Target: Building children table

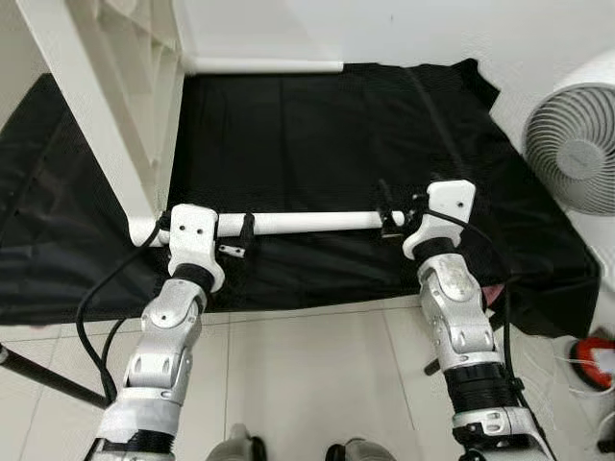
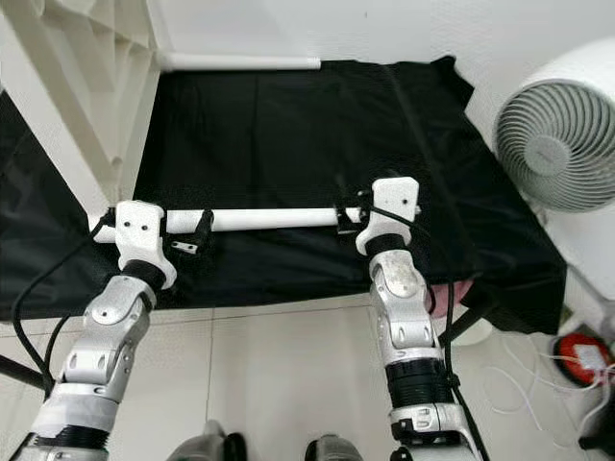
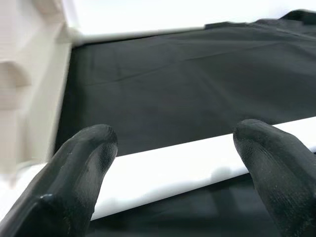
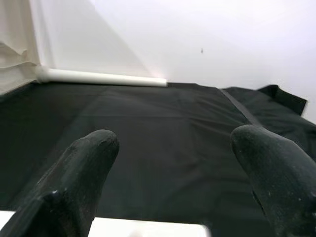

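White table leg [image 1: 298, 222] lies across the black cloth [image 1: 336, 125], attached at one end to the white frame [image 1: 106, 96]. Left pincer [image 3: 173, 163] straddles it, fingers wide apart. Right pincer [image 4: 168, 182], equally spread, hovers at its free end; behind it, a far leg [image 4: 98, 77]. Fan [image 1: 577, 144] stands beside the cloth's edge.

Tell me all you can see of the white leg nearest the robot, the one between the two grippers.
The white leg is a smooth round bar, probably painted wood or plastic, lying level across the black cloth. Its left end joins the white table frame at a rounded corner; its right end is free. The left gripper straddles it near the corner, fingers apart. The right gripper sits at the free end, fingers spread.
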{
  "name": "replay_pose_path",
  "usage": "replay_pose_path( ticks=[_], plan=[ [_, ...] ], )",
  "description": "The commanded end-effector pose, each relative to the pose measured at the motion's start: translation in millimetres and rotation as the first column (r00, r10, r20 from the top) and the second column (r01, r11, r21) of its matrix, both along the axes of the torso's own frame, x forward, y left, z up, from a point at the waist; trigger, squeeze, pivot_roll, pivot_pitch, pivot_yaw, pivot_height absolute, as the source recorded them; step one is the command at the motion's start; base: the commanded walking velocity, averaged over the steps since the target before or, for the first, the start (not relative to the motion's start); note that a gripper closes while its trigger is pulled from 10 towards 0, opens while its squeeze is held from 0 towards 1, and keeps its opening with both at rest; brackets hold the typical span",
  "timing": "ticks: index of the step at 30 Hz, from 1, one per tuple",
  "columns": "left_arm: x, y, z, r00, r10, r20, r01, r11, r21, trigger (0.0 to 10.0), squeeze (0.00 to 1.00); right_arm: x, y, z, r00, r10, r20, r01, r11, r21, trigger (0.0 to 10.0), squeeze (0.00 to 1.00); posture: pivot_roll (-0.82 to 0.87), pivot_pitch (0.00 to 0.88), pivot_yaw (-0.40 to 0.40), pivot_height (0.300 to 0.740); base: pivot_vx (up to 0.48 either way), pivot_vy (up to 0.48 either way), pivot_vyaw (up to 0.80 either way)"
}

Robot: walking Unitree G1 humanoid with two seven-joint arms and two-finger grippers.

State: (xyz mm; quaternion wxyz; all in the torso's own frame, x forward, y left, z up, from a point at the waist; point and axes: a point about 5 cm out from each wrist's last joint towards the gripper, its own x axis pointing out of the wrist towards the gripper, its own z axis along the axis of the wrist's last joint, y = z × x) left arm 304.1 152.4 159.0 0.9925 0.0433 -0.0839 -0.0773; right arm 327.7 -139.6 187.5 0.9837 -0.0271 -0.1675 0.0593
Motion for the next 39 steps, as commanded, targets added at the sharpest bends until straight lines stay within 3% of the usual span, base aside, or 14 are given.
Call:
replay_pose_path(
  ticks=[1,10,22,39],
  plan=[
    [-1.5,-1.8,0.1,1.0,0.013,0.009,-0.013,1.0,-0.005,10.0,0.0,-0.3,-3.7,-2.7,1.0,-0.008,-0.013,0.008,1.0,-0.007,10.0,0.0,-0.07,0.123,0.0,0.74,0.0,0.0,0.0],
    [-3.1,0.1,-0.6,1.0,0.008,0.009,-0.008,1.0,0.02,10.0,0.0,1.2,-4.8,-2.2,1.0,-0.012,-0.011,0.012,1.0,-0.026,10.0,0.0,-0.06,0.113,0.004,0.74,0.0,0.0,0.0],
    [-3.2,3.9,-0.2,1.0,0.016,0.007,-0.016,0.999,0.047,10.0,0.0,2.9,-5.7,-3.8,1.0,-0.014,-0.019,0.013,0.998,-0.062,10.0,0.0,-0.06,0.096,0.004,0.74,0.0,0.0,0.75],
    [-5.6,3.3,-2.2,1.0,-0.019,0.009,0.019,0.998,0.054,10.0,0.0,5.2,-8.9,-5.7,0.998,-0.051,-0.042,0.049,0.998,-0.048,10.0,0.0,-0.06,0.085,0.002,0.74,0.0,0.0,0.0]
  ],
)
